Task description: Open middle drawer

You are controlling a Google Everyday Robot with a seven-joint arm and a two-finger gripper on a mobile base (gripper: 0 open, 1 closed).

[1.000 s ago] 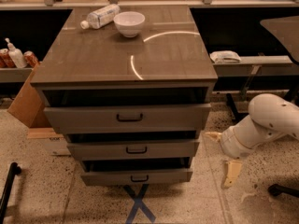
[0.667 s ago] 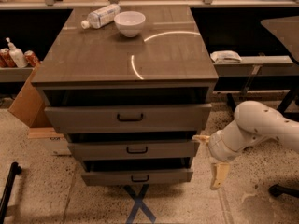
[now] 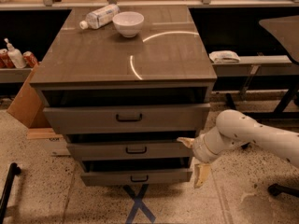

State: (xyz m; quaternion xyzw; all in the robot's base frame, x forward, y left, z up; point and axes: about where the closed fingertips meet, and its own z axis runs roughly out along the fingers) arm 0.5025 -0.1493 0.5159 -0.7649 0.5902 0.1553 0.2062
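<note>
Splayed end effector point(image 3: 194, 158) covers the middle drawer point(image 3: 107, 150)'s right corner.

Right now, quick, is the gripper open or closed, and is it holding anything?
Gripper: open, holding nothing, at the right end of the middle drawer front.

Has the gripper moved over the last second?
Yes. The gripper has shifted left toward the cabinet and now sits at the right end of the middle drawer.
</note>
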